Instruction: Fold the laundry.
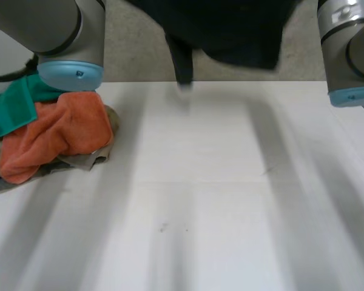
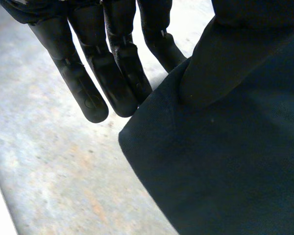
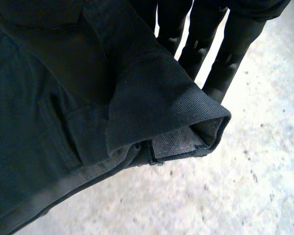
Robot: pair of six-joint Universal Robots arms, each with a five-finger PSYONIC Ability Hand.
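Note:
A dark navy garment [image 1: 230, 30] hangs in the air above the far edge of the white table [image 1: 218, 200], stretched between my two arms, with a narrow strip dangling from it. In the left wrist view my left hand [image 2: 112, 73] has long straight fingers beside an edge of the garment [image 2: 225, 161], which is pinched up near the thumb. In the right wrist view my right hand [image 3: 235, 39] sits behind a folded hem of the garment [image 3: 63, 98], which wraps over it and shows a grey lining.
A laundry pile lies at the table's left: an orange cloth [image 1: 54, 133] on top, a green cloth [image 1: 12, 106] behind it, a beige one [image 1: 91, 159] beneath. My left arm [image 1: 67, 36] rises over the pile and my right arm [image 1: 352, 54] stands at the far right.

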